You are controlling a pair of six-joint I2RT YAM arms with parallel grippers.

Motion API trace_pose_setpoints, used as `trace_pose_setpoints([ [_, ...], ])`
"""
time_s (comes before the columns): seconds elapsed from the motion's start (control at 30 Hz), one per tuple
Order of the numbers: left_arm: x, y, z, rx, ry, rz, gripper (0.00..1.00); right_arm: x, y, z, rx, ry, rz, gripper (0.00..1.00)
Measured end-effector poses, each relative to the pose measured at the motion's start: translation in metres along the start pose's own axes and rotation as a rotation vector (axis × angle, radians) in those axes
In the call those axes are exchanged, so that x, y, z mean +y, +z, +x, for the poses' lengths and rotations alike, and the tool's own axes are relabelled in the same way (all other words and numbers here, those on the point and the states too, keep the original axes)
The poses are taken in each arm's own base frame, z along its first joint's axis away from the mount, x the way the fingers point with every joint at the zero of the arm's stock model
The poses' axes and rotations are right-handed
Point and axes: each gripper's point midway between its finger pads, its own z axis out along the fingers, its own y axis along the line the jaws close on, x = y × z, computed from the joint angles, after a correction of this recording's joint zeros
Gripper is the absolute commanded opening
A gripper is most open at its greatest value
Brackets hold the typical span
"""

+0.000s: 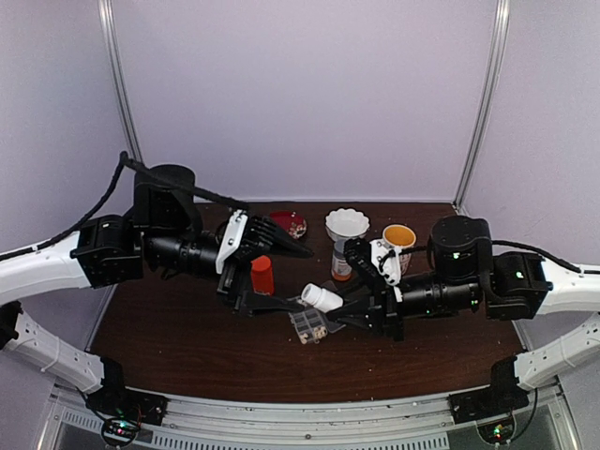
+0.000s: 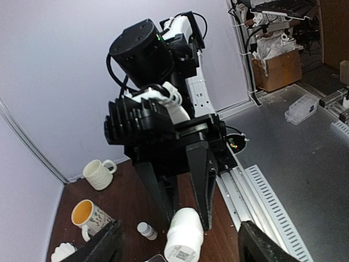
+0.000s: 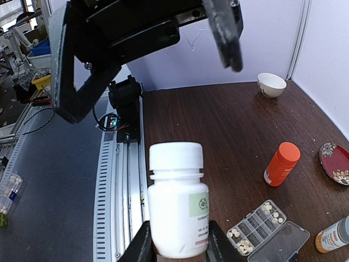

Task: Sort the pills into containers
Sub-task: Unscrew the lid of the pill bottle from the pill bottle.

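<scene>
My right gripper [image 1: 334,306] is shut on a small white capped bottle [image 1: 322,297] and holds it above the table. In the right wrist view the bottle [image 3: 177,207] stands between my fingers [image 3: 143,245], cap away from me. The clear pill box [image 3: 256,225] lies open below it, with pale pills [image 3: 235,233] in several cells. It also shows in the top view [image 1: 309,325]. My left gripper [image 1: 302,277] is open and empty, its jaws spread wide facing the bottle's cap. In the left wrist view the bottle [image 2: 184,240] lies between my fingers [image 2: 106,243].
An orange-red bottle [image 1: 262,275] stands under the left gripper. A red plate [image 1: 288,223], white bowl [image 1: 347,223], mug with an orange inside [image 1: 398,236] and grey-capped bottle [image 1: 342,262] sit at the back. A cream mug [image 2: 98,173] shows in the left wrist view.
</scene>
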Motion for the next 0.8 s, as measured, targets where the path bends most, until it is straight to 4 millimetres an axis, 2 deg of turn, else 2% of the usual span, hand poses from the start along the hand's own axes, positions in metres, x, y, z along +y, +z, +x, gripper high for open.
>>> trace_pose_setpoints([
  [0.17,-0.012,0.008,0.014,0.034,0.021,0.076,0.75,0.002,0.0,0.0,0.0,0.0,-0.013,0.01],
  [0.4,-0.016,0.018,0.035,0.097,0.0,0.114,0.67,0.003,-0.001,-0.003,-0.004,-0.001,-0.016,0.01],
  [0.5,-0.016,0.018,0.034,0.099,0.002,0.115,0.61,0.003,-0.002,-0.005,-0.009,-0.002,-0.016,0.01],
  [0.6,-0.015,0.018,0.032,0.096,0.007,0.113,0.48,0.003,-0.001,-0.005,-0.008,-0.001,-0.016,0.01],
  [0.8,-0.012,0.017,0.03,0.095,0.013,0.098,0.31,0.004,-0.001,-0.004,-0.004,-0.001,-0.024,0.01],
])
